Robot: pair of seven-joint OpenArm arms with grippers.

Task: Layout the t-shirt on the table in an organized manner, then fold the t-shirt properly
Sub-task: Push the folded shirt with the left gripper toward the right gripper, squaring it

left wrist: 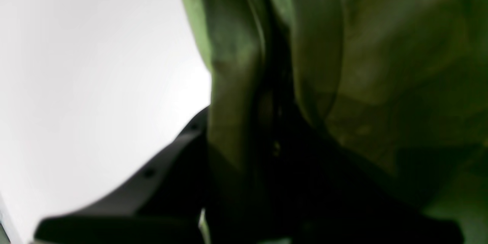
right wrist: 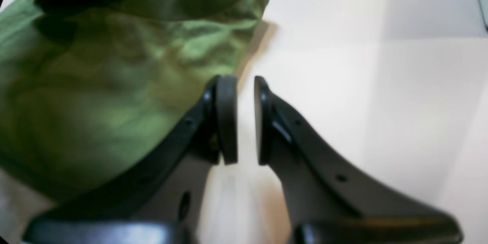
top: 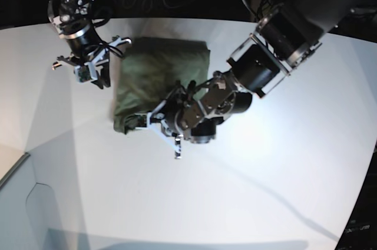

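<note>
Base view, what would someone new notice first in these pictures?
Probably the dark green t-shirt, bunched in a rough rectangle on the far middle of the white table. Next, the left gripper at the shirt's near edge, shut on a fold of cloth that fills the left wrist view. The right gripper hangs just off the shirt's other side, holding nothing, a narrow gap showing between its pads.

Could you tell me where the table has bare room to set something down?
The table is bare across its whole near half, in front of the t-shirt, and along the far right edge. It is crowded around the shirt: the left gripper is at its near hem and the right gripper is beside its side.
</note>
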